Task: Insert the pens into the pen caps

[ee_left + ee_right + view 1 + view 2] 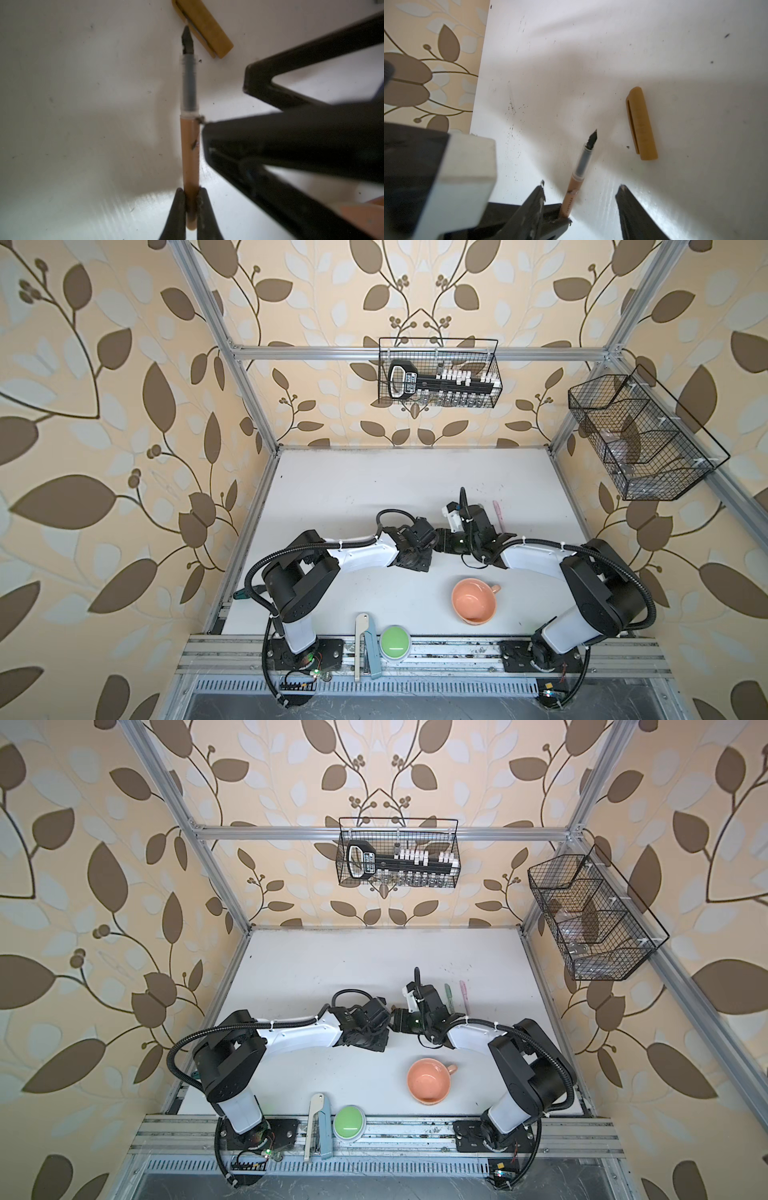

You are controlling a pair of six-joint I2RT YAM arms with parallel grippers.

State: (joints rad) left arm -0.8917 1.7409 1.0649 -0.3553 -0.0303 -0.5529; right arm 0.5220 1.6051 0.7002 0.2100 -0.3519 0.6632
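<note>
My left gripper (192, 199) is shut on the rear end of the tan-brown pen (190, 145). The pen's dark tip points at the tan-brown pen cap (204, 27), which lies loose on the white table just past the tip. My right gripper (581, 187) is open, and the pen (584, 160) is just beyond its fingertips. The cap (641, 124) lies beyond that gripper and off to one side. In a top view both grippers meet mid-table (438, 540), fingertips hidden. A pale pink pen (464, 996) and a grey-green pen (449, 994) lie behind the right wrist.
A peach cup (473, 600) stands in front of the right arm. A green button (395, 644) and a white-and-blue tool (360, 647) sit at the front rail. A teal-handled tool (241, 594) lies at the left edge. Wire baskets hang at the back (438, 373) and right (640, 439).
</note>
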